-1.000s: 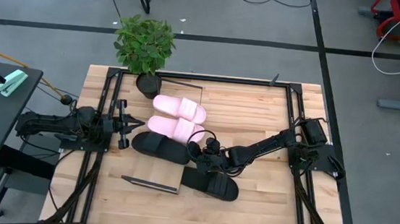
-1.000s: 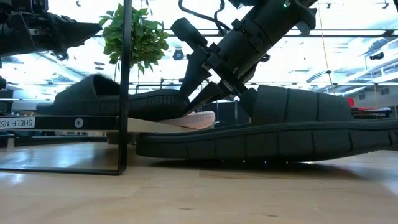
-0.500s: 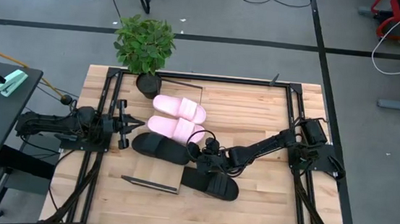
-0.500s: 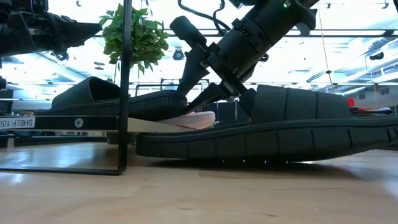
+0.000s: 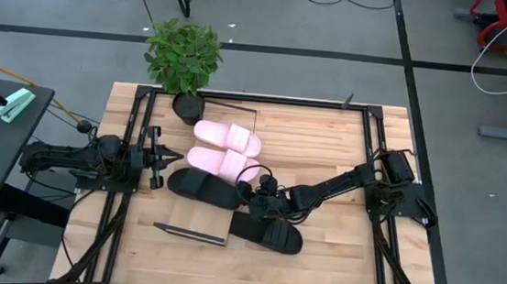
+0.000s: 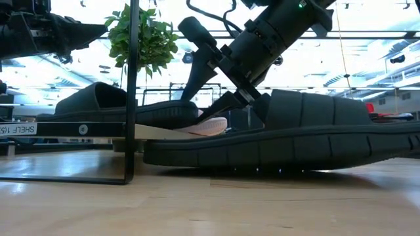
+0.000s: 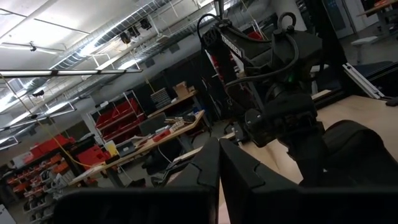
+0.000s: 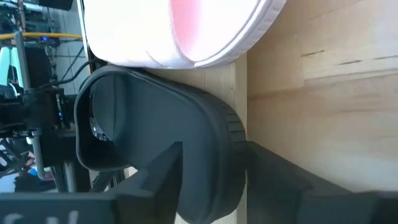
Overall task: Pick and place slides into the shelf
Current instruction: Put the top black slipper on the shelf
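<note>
Right gripper at the heel of a black slide on the shelf, jaws spread (apparently letting go). Second black slide beside it, off the board. Left gripper pressed together, waiting.
</note>
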Robot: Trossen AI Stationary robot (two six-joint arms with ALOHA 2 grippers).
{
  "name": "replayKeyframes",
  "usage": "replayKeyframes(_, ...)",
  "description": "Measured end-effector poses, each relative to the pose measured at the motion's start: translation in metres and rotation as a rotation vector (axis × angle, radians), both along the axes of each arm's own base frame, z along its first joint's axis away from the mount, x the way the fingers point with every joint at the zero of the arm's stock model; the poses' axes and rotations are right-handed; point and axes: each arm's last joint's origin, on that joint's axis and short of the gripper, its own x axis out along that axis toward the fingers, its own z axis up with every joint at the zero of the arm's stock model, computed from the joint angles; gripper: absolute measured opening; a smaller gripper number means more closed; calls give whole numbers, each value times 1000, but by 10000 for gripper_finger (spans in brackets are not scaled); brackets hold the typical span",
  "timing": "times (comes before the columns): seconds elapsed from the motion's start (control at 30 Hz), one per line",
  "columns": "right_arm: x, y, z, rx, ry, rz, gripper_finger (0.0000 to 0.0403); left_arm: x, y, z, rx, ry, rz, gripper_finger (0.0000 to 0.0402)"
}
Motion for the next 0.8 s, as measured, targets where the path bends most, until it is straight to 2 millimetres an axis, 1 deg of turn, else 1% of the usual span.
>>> replayKeyframes(0.2,0,1,0,10,12,27,219,0,0,0,0,0,0,13)
replayKeyframes(0.33,-2,0,-2,6,39,24,236,0,0,0,0,0,0,20)
replayKeyframes(0.5,-3,0,-3,3,51,22,241,0,0,0,0,0,0,28)
replayKeyframes(0.7,-6,-1,4,2,62,41,240,0,0,0,0,1,0,26)
replayKeyframes(0.8,-11,-1,0,-8,112,60,240,0,0,-1,0,6,0,21)
